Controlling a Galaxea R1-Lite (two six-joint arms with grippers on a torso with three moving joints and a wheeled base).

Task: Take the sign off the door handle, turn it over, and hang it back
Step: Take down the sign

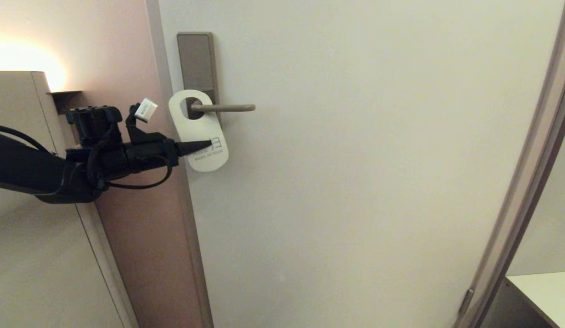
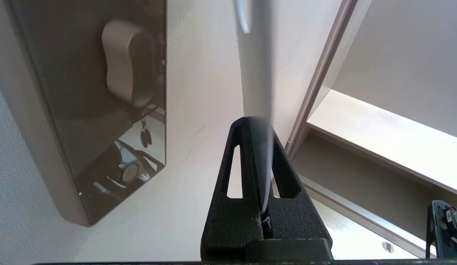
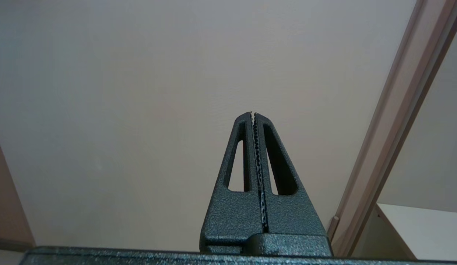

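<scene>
The flat, rounded-oblong white sign [image 1: 201, 136] with grey lettering hangs by its round hole on the slim, straight brushed-metal door handle [image 1: 223, 108], which juts rightward from a tall bronze-grey lock plate [image 1: 195, 61] near the left edge of the pale door [image 1: 355, 182]. The black left gripper [image 1: 208, 146] reaches in from the left and is clamped on the sign's lower part, its tapered fingers pressed together with the thin card edge-on between them in the left wrist view. The black right gripper [image 3: 253, 115] is empty with its toothed fingers closed together, facing the bare door surface near the door frame [image 3: 397, 110] on the right.
</scene>
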